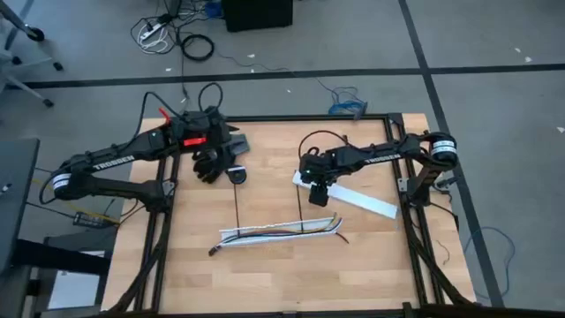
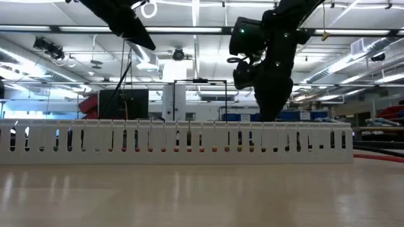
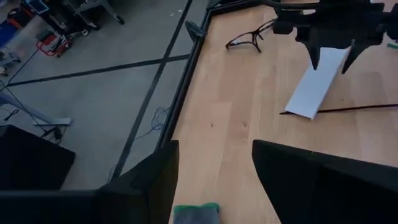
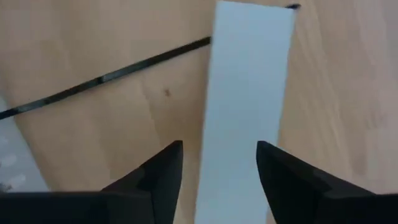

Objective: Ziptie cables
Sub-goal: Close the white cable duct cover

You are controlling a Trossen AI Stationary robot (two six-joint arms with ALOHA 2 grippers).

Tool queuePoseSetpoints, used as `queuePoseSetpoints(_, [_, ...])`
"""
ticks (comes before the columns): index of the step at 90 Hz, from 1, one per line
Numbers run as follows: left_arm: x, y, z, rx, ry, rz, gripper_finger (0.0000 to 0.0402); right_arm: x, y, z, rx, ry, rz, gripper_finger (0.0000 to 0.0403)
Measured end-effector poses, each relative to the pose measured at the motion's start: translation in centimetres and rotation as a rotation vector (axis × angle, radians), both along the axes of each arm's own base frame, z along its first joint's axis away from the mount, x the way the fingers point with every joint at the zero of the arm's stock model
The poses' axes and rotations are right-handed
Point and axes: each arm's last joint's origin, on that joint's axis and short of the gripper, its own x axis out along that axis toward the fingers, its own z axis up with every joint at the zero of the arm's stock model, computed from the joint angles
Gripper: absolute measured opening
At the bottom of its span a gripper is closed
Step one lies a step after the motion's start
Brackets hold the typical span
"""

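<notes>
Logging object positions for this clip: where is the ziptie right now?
In the high view the ziptie lies on the table under the right pincer, running from the white flat strip down to the slotted channel.

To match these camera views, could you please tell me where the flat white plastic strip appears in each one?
High view: the flat white plastic strip lies right of centre, slanted, one end under the right gripper.
Low view: not visible; the white slotted channel spans the picture.
Left wrist view: the strip is at the upper right.
Right wrist view: the strip runs up the centre.
Shared landmark: the open right gripper above the strip.
</notes>
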Motion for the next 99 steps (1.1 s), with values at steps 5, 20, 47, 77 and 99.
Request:
queuePoseSetpoints(5, [0.0,0.0,0.0,0.000,-0.001,0.000,0.0198,-0.2,-0.4,0.0,0.008,0.009,-0.037,0.0213])
queuePoseSetpoints(20, [0.0,0.0,0.0,0.000,-0.001,0.000,0.0198,-0.6,-1.5,-0.2,0.023,0.022,-0.111,0.0254])
queuePoseSetpoints(47, [0.0,0.0,0.0,0.000,-0.002,0.000,0.0198,-0.3,-1.3,-0.3,0.044,-0.005,-0.087,0.0285])
queuePoseSetpoints(77, [0.0,0.0,0.0,0.002,-0.002,-0.002,0.0198,-0.2,-1.4,-1.8,0.028,0.016,-0.074,0.0285])
queuePoseSetpoints(99, [0.0,0.0,0.0,0.002,-0.001,-0.002,0.0198,-0.4,-1.3,-3.1,0.033,0.046,-0.068,0.0281])
